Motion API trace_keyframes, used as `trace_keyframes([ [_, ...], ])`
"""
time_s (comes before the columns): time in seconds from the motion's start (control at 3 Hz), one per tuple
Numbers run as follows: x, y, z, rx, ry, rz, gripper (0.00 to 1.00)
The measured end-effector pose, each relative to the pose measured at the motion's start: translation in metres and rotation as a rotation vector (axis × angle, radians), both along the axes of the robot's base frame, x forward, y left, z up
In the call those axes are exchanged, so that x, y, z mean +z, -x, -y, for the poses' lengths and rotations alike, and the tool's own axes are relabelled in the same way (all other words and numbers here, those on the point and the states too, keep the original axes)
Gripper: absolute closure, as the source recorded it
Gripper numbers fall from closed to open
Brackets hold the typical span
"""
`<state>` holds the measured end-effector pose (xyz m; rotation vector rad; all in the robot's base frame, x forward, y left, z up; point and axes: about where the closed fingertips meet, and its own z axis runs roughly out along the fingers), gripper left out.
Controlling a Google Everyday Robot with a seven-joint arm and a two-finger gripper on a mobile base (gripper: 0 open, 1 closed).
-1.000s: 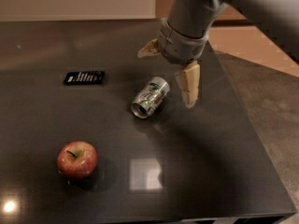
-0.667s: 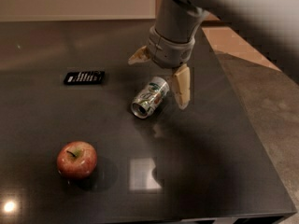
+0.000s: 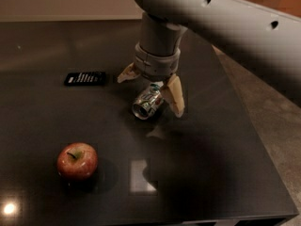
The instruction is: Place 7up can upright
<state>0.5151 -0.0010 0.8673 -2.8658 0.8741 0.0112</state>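
The 7up can [image 3: 146, 101], silver with green lettering, lies on its side on the dark table [image 3: 225, 173], its open end facing the lower left. My gripper [image 3: 150, 93] hangs right over it, open, with one tan finger [image 3: 174, 96] to the can's right and the other [image 3: 125, 73] to its upper left. The fingers straddle the can without closing on it. The arm hides the can's far end.
A red apple [image 3: 77, 161] sits at the front left of the table. A flat black packet with white print [image 3: 85, 78] lies at the left, beyond the can. The table's right edge drops to a grey floor [image 3: 273, 107].
The arm has moved left and down, from beside the can's right end to directly above it, so the fingers now straddle it. The can, apple and packet have not moved.
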Motion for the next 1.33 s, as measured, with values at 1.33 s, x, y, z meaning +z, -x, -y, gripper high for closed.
trace_keyframes([
  [1.33,-0.064,0.064,0.099,0.105,0.055,-0.01,0.0],
])
